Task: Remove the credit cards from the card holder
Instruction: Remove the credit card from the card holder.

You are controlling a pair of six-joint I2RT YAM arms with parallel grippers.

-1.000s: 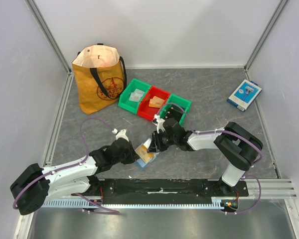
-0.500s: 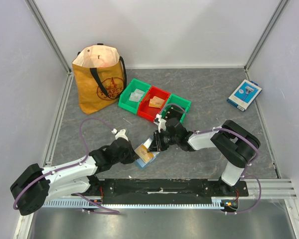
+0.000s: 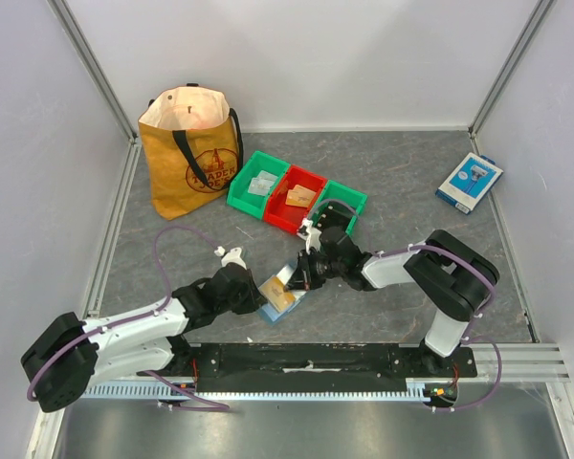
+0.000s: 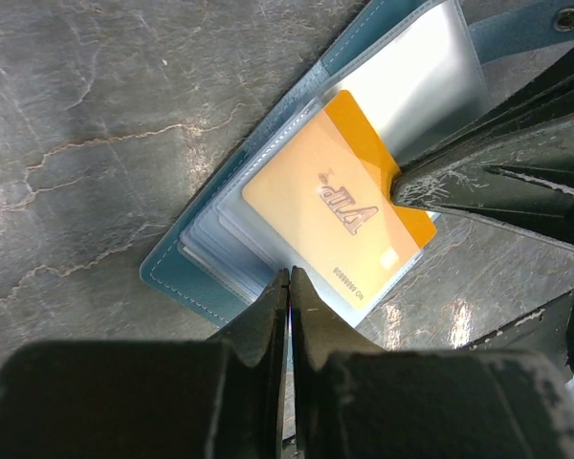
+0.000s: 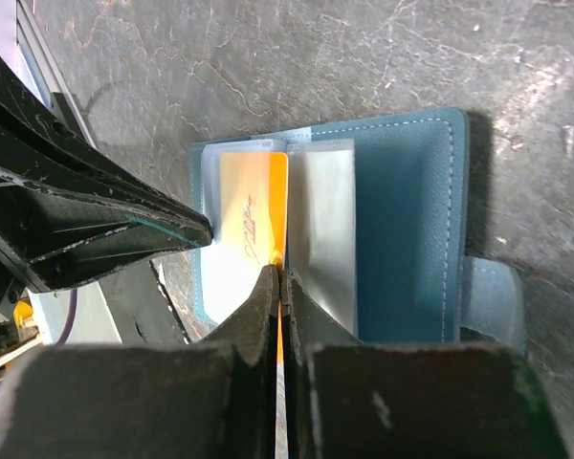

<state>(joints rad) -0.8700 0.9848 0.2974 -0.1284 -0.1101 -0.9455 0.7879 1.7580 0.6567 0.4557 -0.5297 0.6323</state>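
The dusty-blue card holder (image 4: 187,263) lies open on the table, clear sleeves fanned out, its snap tab (image 5: 493,296) pointing away. An orange credit card (image 4: 330,215) marked VIP sticks partly out of a sleeve. My right gripper (image 5: 279,273) is shut on that card's edge, orange showing between the jaws. At the opposite edge, my left gripper (image 4: 289,275) is shut on the card holder's sleeve edge. In the top view both grippers meet over the holder (image 3: 282,295). Other cards in the sleeves are hidden.
Behind the holder stands a row of three small bins, green (image 3: 256,184), red (image 3: 296,198) and green (image 3: 340,203), with cards inside some. A yellow tote bag (image 3: 193,153) stands at the back left. A blue-and-white box (image 3: 469,182) lies at the back right.
My right gripper has closed onto the orange card's edge. The left gripper has kept its pinch on the holder and barely moved.
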